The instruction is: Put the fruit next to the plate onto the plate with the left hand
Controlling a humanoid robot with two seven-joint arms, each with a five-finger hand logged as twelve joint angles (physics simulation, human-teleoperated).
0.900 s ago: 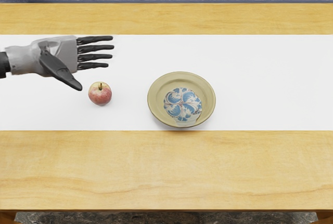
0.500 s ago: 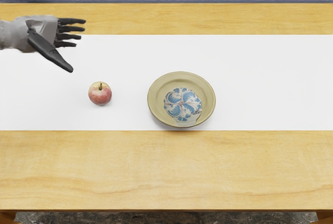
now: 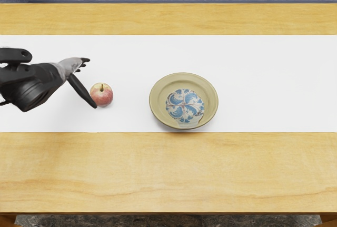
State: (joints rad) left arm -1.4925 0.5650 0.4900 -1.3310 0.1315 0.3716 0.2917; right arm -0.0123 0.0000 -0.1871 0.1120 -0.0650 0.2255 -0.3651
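Observation:
A red and yellow apple (image 3: 101,95) stands on the white runner (image 3: 263,58), a short way left of the plate. The plate (image 3: 183,101) is olive-rimmed with a blue and white pattern in its middle, and nothing lies on it. My left hand (image 3: 79,77) comes in from the left edge at the apple's height. It is turned edge-on, its fingers (image 3: 79,62) stretched out behind the apple's left side and its thumb (image 3: 84,93) reaching down to the apple's left edge. The hand is open and holds nothing. The right arm does not show.
The white runner crosses a wooden table (image 3: 168,169) from left to right. Bare wood lies in front of the runner and behind it. A blue-grey speckled surface shows beyond the table's far edge.
The left hand drew back to the upper left, then came down and forward to the apple's left side, turning edge-on. The apple and the plate have not moved.

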